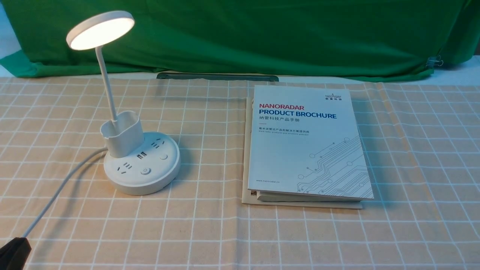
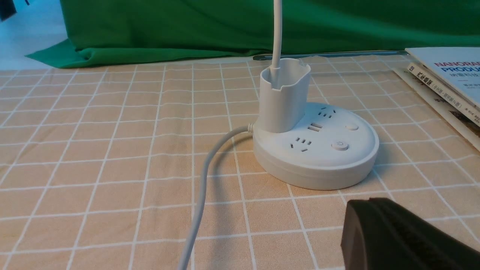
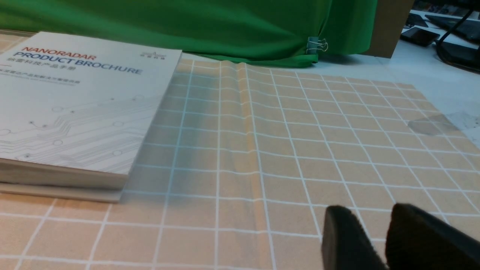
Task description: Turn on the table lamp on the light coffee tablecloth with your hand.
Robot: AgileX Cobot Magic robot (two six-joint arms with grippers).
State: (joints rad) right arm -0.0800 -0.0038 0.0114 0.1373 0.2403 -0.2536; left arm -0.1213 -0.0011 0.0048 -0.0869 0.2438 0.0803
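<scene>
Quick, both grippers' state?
Left gripper: closed, holding nothing.
Right gripper: open slightly, nothing between its fingers.

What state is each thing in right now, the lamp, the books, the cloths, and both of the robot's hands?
Lamp: lit, standing upright, head tilted.
Pen cup: upright, only the lamp's neck seen in it.
Books: closed, stacked flat, brochure on top.
Tablecloth: spread out, slightly creased.
Green cloth: hanging in folds.
Left hand: shut, touching nothing.
Right hand: fingers apart, holding nothing.
</scene>
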